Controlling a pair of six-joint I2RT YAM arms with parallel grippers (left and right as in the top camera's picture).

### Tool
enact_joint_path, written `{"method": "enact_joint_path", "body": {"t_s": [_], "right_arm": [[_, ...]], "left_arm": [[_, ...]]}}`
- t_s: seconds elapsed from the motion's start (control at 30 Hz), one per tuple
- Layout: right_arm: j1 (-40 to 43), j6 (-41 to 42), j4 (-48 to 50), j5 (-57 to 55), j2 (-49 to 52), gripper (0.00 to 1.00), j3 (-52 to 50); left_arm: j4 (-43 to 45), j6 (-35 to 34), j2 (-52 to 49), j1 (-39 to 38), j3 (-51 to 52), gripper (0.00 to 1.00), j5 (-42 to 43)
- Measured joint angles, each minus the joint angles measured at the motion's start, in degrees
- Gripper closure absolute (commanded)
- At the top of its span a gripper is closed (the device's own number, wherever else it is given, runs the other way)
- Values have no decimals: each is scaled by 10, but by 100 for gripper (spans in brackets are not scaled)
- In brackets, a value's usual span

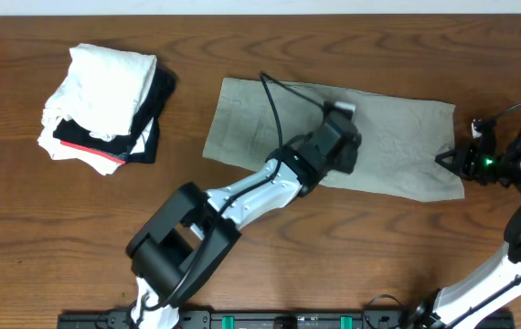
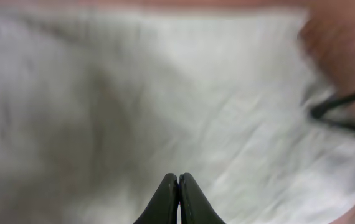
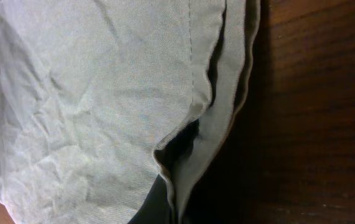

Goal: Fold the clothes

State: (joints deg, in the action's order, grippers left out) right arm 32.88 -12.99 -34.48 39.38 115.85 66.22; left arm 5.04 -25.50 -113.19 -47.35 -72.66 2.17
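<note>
On a wooden table lay the clothes; the left claw was shut empty, the right claw, half hidden, pinched their edge.

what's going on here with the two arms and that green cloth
Two robot arms are working on a khaki garment lying flat as a long rectangle on the table. The left end effector, shut, is over its middle. The right end effector, also shut, is at its right edge; whether it pinches the hem is unclear. Other clothes sit piled to the side.

No text, label or number can be read anywhere.
</note>
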Motion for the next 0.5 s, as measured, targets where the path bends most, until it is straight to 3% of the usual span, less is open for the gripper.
{"method": "enact_joint_path", "body": {"t_s": [0.3, 0.5], "right_arm": [[0, 0, -1, 0, 0, 99, 0], [0, 0, -2, 0, 0, 99, 0]], "left_arm": [[64, 0, -40, 7, -8, 94, -46], [55, -2, -111, 16, -8, 94, -54]]}}
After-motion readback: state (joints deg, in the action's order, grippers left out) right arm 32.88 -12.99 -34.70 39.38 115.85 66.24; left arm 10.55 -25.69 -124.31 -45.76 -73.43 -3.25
